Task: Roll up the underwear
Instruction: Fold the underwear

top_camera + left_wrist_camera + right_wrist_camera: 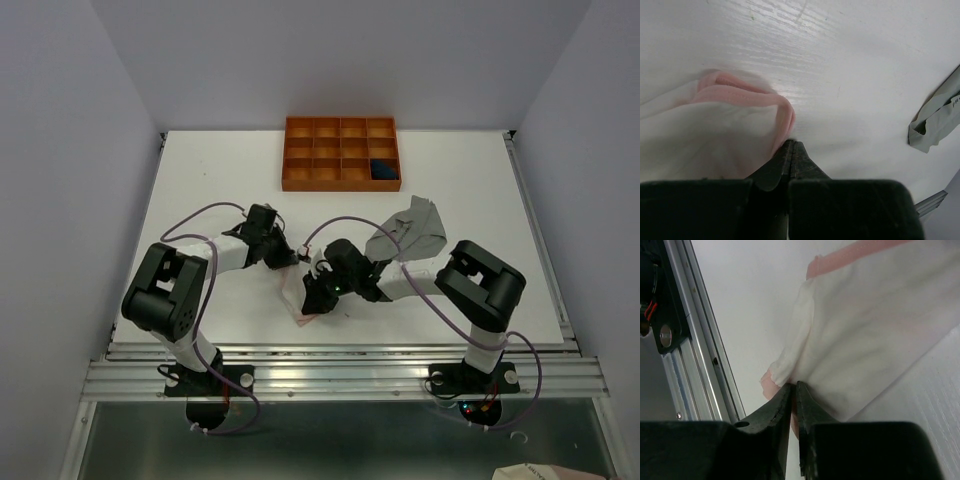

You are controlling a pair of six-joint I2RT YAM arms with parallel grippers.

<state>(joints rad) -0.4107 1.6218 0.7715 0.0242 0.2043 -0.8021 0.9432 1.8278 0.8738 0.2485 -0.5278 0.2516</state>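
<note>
The pale pink-white underwear lies stretched between my two grippers near the table's front edge. My left gripper is shut, its tips pinching the pink hem of the cloth. In the right wrist view my right gripper is shut on a folded corner of the same cloth, with pink trim showing between the jaws. The plain grey underwear lies crumpled behind the right arm, and its edge also shows in the left wrist view. The navy underwear sits in a tray compartment.
An orange compartment tray stands at the back centre of the white table. The aluminium rail along the table's front edge runs close to my right gripper.
</note>
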